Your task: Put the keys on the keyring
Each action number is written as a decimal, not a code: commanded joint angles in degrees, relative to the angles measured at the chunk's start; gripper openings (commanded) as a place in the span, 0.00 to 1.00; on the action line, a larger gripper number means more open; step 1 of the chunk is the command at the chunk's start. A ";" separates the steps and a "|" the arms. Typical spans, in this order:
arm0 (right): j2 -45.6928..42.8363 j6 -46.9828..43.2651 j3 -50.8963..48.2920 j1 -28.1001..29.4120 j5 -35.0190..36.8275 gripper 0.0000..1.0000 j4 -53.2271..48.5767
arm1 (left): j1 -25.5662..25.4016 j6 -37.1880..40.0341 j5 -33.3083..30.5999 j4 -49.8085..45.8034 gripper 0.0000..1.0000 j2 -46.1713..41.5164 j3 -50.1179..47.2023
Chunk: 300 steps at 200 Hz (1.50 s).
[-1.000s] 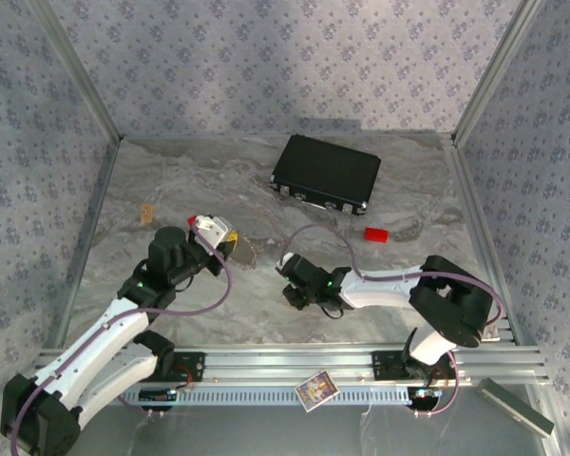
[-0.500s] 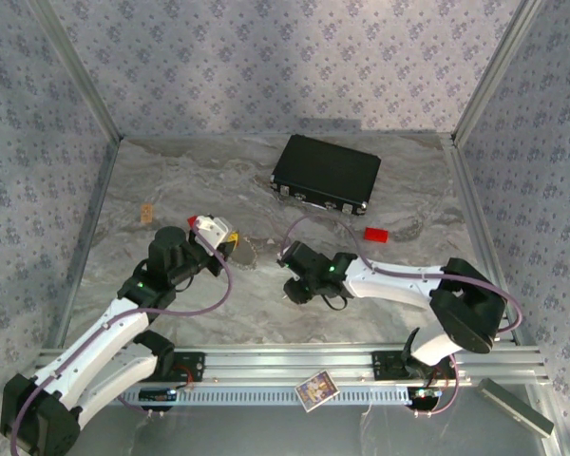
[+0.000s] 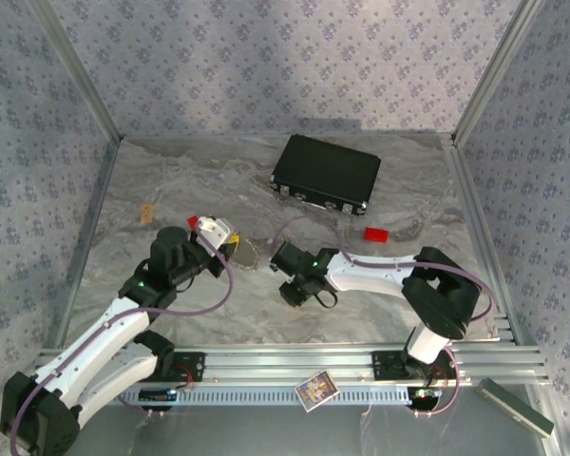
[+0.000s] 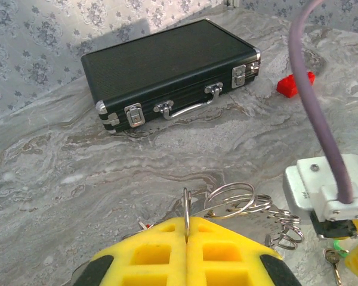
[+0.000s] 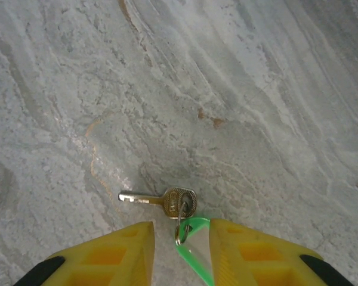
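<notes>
Black latched case (image 3: pixel 326 173) lies flat nr tabletop (image 3: pixel 171 180) far edge. Small red block (image 3: pixel 375 234) nr its rt corner, not touching. Tan chip (image 3: pixel 147 213) nr left edge.

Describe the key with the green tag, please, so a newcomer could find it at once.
On the grey marbled table, look nearer than the black case to the right gripper. Just ahead of its yellow fingers lies a small brass key, the only thing there carrying a green plastic tag.

Green-tagged brass key (image 5: pixel 167 200) flat, near silvery keyring (image 4: pixel 249 205)
</notes>
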 commanded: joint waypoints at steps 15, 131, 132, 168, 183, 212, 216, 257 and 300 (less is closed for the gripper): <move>1.64 -0.86 2.24 0.29 0.79 0.27 -1.71 | -0.46 0.90 1.50 0.78 0.00 -0.35 1.71; 1.86 -0.95 2.41 0.11 1.32 0.11 -2.05 | -0.63 1.21 1.48 0.47 0.00 -0.48 1.59; 1.85 -0.95 2.41 0.07 1.32 0.11 -2.09 | -0.61 1.22 1.49 0.49 0.00 -0.50 1.59; 1.28 -1.08 2.64 0.10 1.86 0.01 -2.77 | -0.68 1.23 1.52 0.52 0.00 -0.51 1.61; 0.44 -1.20 2.55 0.12 2.46 0.00 -2.99 | -0.67 1.28 1.40 0.43 0.00 -0.56 1.59; -3.48 -2.94 2.11 0.03 4.61 0.00 -3.44 | -0.72 1.31 1.50 -0.06 0.00 -0.78 1.85; -4.31 -3.38 1.94 -0.01 4.93 0.00 -3.36 | -0.70 1.32 1.64 -0.30 0.00 -0.81 1.98; -14.99 -9.00 -1.84 -2.76 4.66 0.00 0.15 | -1.02 1.78 8.19 0.04 0.00 -1.44 2.44; -25.34 -17.03 -5.45 -9.12 1.88 0.00 6.42 | -2.44 2.48 20.36 1.14 0.00 0.37 3.39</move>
